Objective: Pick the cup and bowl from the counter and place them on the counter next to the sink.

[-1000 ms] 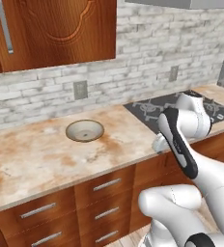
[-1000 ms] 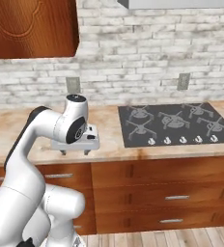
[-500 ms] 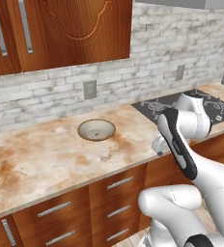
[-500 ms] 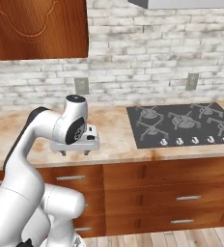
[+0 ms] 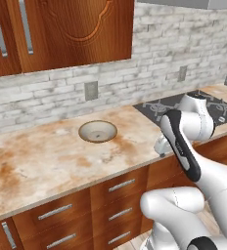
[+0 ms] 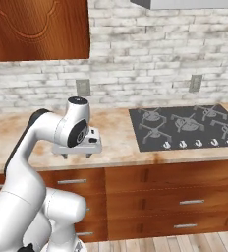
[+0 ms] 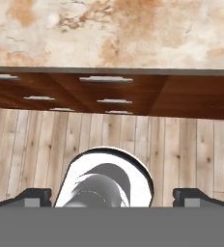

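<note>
Fingers (image 7: 112, 195): seen spread wide apart in the hand view, one dark tip at each side of the bottom, nothing clamped between them; pointed down over the floor in front of the tabletop.
Hand (image 6: 78, 145): held raised over the floor in front of the tabletop, just left of the stovetop in the right base view; nothing is carried.
Floor (image 7: 181, 144): pale wood planks are seen below the hand.
Drawers (image 7: 104, 94): reddish-brown fronts with silver handles are set under the front edge of the tabletop.
Tabletop (image 5: 37, 166): a beige slab with rusty blotches is laid along the brick wall.
Bowl (image 5: 98, 131): a shallow tan bowl is found resting upright on the tabletop, towards the back edge, well left of the hand and apart from the stovetop.
Stovetop (image 6: 185, 125): a dark panel with burner grates and a row of knobs is set into the tabletop to the right.
Outlet (image 5: 91, 90): mounted on the brick wall behind the bowl.
Wall cabinet (image 5: 61, 29): hung above the tabletop, with reddish wood doors.
</note>
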{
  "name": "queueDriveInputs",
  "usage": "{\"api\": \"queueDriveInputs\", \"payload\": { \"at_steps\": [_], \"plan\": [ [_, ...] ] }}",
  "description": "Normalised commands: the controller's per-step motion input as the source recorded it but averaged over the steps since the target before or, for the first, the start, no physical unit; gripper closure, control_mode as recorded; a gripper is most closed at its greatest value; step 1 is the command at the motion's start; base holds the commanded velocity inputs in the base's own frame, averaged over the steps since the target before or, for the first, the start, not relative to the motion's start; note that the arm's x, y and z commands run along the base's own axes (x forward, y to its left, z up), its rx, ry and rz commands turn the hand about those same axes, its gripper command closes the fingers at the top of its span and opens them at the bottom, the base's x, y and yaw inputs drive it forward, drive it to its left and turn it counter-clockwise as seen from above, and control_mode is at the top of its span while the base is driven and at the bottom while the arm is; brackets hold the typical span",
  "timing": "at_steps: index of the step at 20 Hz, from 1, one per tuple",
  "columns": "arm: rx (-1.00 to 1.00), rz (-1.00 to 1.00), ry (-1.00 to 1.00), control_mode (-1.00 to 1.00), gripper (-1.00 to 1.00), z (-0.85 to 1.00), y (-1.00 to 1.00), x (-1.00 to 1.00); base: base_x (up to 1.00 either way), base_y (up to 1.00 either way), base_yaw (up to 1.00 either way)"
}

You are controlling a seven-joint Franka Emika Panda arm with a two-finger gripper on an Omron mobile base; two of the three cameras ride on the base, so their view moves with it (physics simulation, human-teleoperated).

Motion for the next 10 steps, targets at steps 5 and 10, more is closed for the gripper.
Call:
{"api": "queueDriveInputs", "payload": {
  "at_steps": [5,10],
  "plan": [
    [0.00,-0.04,-0.02,-1.00,-1.00,0.00,0.58,0.44,0.00,0.00,0.00],
    [0.00,-0.07,-0.07,-1.00,-1.00,0.00,0.44,0.70,0.00,0.00,0.00]
  ]
}}
